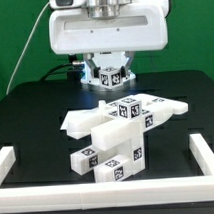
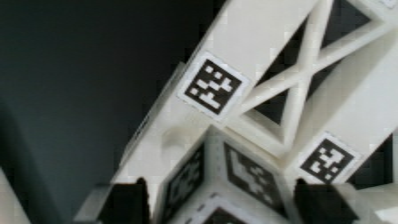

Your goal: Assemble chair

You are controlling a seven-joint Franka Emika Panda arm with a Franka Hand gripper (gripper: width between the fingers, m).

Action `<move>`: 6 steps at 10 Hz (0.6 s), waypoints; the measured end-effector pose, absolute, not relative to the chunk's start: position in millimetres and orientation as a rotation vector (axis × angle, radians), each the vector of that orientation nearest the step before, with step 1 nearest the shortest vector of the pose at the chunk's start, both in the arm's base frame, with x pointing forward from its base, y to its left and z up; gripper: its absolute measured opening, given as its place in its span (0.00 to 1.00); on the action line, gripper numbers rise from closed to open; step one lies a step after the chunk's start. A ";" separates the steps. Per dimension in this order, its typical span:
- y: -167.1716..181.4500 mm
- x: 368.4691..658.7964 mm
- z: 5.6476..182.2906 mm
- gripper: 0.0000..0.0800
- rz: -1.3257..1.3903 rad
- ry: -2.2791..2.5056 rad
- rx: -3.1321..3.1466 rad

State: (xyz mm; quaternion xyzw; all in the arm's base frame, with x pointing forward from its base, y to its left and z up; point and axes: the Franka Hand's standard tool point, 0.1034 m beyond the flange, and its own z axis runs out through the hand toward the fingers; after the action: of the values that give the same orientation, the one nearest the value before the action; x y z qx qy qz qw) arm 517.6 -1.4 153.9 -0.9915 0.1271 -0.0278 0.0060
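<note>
The chair parts (image 1: 114, 135) lie as a cluster of white tagged slabs, bars and blocks in the middle of the black table. My gripper (image 1: 112, 75) hangs behind and above this cluster. It is shut on a small white tagged chair part (image 1: 113, 75). In the wrist view the held chair part (image 2: 228, 180) sits between my two dark fingers (image 2: 121, 203), its tagged faces towards the camera. Beyond it a white chair frame (image 2: 267, 75) with triangular openings and tags runs across that view.
A white rail (image 1: 17, 163) edges the black table on the exterior view's left, and its other side (image 1: 205, 157) on the right. A dark cable (image 1: 28, 48) hangs at the back left. The arm's white body (image 1: 102, 25) fills the top.
</note>
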 end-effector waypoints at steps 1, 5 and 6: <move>-1.2 517.5 153.4 0.49 -0.086 0.396 -3.104; -11.2 524.7 141.5 0.49 -0.161 0.318 -3.149; -14.3 523.6 136.6 0.49 -0.174 0.314 -3.155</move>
State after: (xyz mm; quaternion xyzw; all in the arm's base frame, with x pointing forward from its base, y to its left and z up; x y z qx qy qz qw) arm 523.6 -14.3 136.6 -0.9934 0.0989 -0.0549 -0.0168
